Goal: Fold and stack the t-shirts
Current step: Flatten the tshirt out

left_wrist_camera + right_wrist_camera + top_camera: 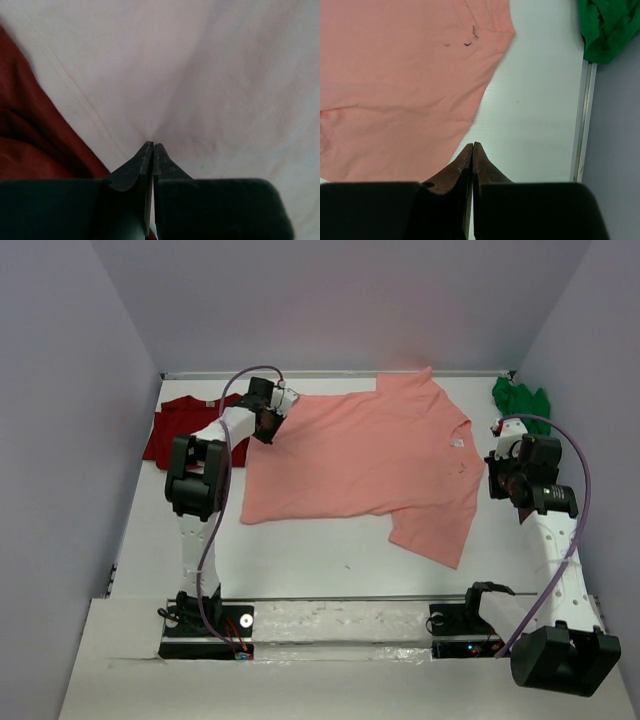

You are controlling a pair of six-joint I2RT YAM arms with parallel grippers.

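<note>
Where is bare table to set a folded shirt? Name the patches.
Free: the near strip of table between the hem of the pink shirt and the arm bases. Crowded: far left, around the dark red shirt and left pincer.

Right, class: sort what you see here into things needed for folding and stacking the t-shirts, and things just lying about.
For the job:
salmon-pink t-shirt
dark red t-shirt
green t-shirt
left pincer
right pincer

Just there:
table
metal edge rail
walls
</note>
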